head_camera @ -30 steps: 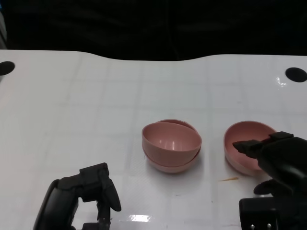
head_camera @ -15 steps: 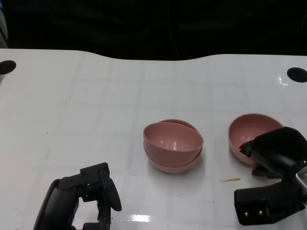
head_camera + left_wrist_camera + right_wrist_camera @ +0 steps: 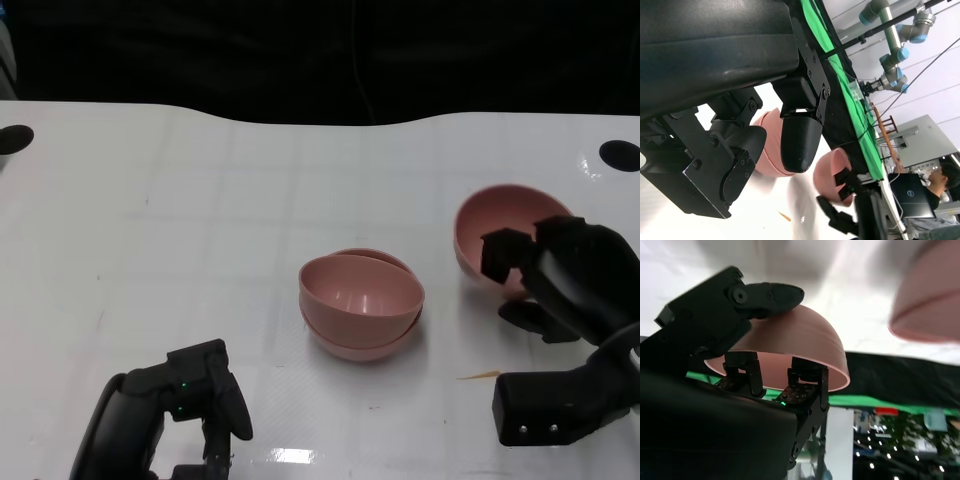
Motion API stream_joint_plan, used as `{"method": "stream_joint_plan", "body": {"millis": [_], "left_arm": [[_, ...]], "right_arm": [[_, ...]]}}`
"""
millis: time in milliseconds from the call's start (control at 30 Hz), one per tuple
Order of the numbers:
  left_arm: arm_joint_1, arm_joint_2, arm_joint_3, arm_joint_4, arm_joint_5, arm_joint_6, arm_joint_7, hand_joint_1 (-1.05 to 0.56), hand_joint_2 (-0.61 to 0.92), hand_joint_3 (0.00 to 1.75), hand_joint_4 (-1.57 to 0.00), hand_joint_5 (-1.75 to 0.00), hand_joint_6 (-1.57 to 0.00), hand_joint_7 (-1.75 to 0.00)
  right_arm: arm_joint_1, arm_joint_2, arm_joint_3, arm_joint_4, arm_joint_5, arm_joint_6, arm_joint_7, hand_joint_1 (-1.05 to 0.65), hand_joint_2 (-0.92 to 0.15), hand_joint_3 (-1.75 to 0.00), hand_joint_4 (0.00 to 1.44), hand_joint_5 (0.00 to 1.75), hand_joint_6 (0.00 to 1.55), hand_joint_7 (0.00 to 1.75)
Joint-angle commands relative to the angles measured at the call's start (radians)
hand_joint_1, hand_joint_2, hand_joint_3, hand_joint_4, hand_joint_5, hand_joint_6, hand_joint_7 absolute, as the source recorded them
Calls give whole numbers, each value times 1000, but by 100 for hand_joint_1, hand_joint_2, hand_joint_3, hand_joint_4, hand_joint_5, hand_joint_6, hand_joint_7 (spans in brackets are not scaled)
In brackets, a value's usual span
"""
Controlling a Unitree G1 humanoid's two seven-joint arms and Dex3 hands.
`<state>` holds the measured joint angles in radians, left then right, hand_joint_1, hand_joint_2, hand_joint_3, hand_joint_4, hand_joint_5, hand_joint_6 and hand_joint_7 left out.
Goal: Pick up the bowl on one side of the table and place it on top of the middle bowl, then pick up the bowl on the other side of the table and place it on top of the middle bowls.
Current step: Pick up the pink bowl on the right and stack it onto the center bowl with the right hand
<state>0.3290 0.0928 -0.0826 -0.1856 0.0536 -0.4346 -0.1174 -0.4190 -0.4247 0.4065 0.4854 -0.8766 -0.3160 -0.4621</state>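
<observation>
The right robot hand (image 3: pixel 560 275) grips a pink rounded plastic bowl (image 3: pixel 495 235) by its rim, fingers inside and outside the wall, holding it tilted above the white tabletop (image 3: pixel 200 220) to the right of two stacked pink bowls (image 3: pixel 360 305) (the upper one sits askew). The left robot hand (image 3: pixel 205 395) rests low, fingers curled in, holding nothing.
</observation>
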Motion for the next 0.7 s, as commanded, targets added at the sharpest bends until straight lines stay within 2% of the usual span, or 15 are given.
{"method": "stream_joint_plan", "body": {"millis": [33,167,333,500,533,700], "left_arm": [[-1,14,6,4,11,-1,-1,8,23,169,-96,-175,-88,-155],[-4,16,8,13,5,-6,-5,8,23,169,-96,-175,-88,-155],[-7,14,7,16,-9,-1,-9,7,24,168,-96,-175,-88,-155],[-9,16,8,24,-1,-9,-5,6,25,166,-95,-175,-88,-155],[-9,15,8,23,-2,-8,-5,6,25,166,-95,-175,-88,-155],[-10,14,6,23,2,-12,-3,6,26,166,-95,-175,-87,-155]], "right_arm": [[1,4,-30,-89,43,-47,-22,-11,-29,-131,98,175,76,172],[-4,30,-39,-137,96,-112,-13,-11,-24,-143,100,175,79,170],[-41,63,-46,-120,244,-213,122,-14,-24,-150,99,175,78,166],[-94,104,-38,-76,329,-239,265,-15,-31,-138,96,175,75,168],[-102,110,-36,-71,334,-244,283,-16,-32,-133,95,175,77,161],[-134,145,-25,-41,350,-280,360,-16,-29,-139,97,175,83,156]]}}
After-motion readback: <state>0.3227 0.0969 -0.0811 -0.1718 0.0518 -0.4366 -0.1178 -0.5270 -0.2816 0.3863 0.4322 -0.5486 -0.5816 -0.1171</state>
